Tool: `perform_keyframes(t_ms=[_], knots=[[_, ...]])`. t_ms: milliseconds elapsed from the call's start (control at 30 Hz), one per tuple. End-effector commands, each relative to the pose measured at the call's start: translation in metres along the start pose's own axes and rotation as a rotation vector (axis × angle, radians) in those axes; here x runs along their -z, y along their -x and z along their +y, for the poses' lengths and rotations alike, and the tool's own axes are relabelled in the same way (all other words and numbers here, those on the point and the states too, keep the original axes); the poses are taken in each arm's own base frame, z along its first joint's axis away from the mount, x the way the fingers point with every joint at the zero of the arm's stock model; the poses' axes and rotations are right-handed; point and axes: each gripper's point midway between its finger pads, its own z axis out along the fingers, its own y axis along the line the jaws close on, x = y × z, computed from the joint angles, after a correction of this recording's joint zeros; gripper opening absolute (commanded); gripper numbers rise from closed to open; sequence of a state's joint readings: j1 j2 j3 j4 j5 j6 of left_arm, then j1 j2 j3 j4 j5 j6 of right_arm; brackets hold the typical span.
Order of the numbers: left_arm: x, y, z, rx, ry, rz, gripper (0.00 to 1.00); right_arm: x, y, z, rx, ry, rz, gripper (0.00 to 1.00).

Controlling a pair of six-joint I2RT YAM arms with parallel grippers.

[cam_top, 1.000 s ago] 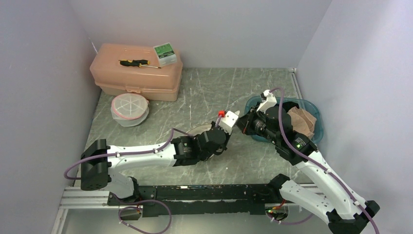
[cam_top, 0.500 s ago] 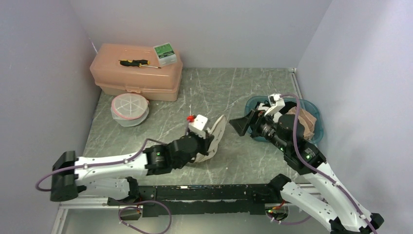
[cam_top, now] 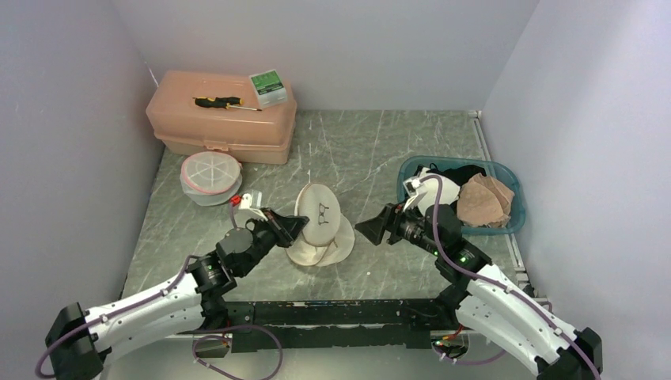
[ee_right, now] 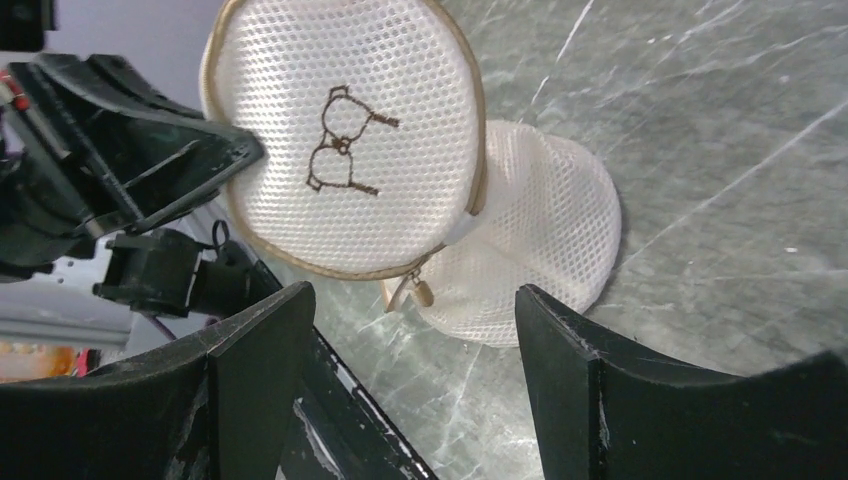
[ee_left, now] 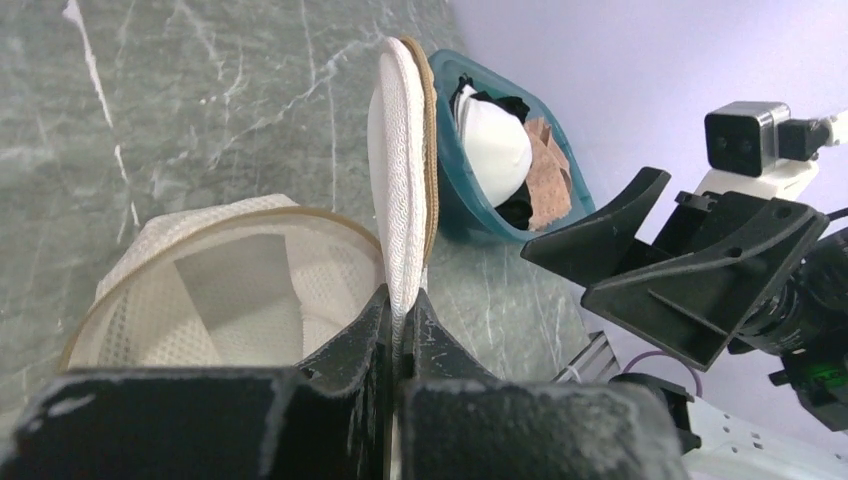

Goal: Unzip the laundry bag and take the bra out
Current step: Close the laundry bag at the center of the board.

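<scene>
Left wrist view: my left gripper (ee_left: 400, 325) is pinched tight on the rim of the laundry bag's (cam_top: 320, 237) round flap (ee_left: 405, 150), holding it upright over the open pouch on the table (cam_top: 380, 150). My right gripper (cam_top: 370, 230) hangs just beside the bag, jaws spread wide, holding nothing. Farther right, the white bra (cam_top: 437, 188) lies in the teal bin (cam_top: 490, 162).

robot lab test cell. plain white walls (cam_top: 316, 47) box in a marbled tabletop (cam_top: 372, 142); left arm (cam_top: 142, 309) and right arm (cam_top: 514, 301) bolted to a black rail (cam_top: 340, 310) at its near edge.
</scene>
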State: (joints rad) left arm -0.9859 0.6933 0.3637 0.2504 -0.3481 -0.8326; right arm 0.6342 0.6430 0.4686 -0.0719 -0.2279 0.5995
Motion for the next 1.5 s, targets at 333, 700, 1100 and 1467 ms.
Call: perform_keyframes(t_ms=[333, 700, 1100, 1467], knots=[[0.012, -0.023, 0.037, 0.361, -0.083, -0.014, 0.03, -0.038, -0.029, 0.005, -0.140, 0.187, 0.045, 0.75], [0.017, -0.027, 0.047, 0.339, -0.035, 0.001, 0.03, -0.075, -0.068, -0.008, -0.329, 0.202, 0.205, 0.67], [0.016, -0.035, 0.056, 0.343, -0.009, 0.017, 0.03, -0.091, -0.084, -0.007, -0.403, 0.228, 0.289, 0.61], [0.017, -0.036, 0.054, 0.340, -0.015, 0.029, 0.03, -0.104, -0.087, -0.011, -0.409, 0.202, 0.306, 0.31]])
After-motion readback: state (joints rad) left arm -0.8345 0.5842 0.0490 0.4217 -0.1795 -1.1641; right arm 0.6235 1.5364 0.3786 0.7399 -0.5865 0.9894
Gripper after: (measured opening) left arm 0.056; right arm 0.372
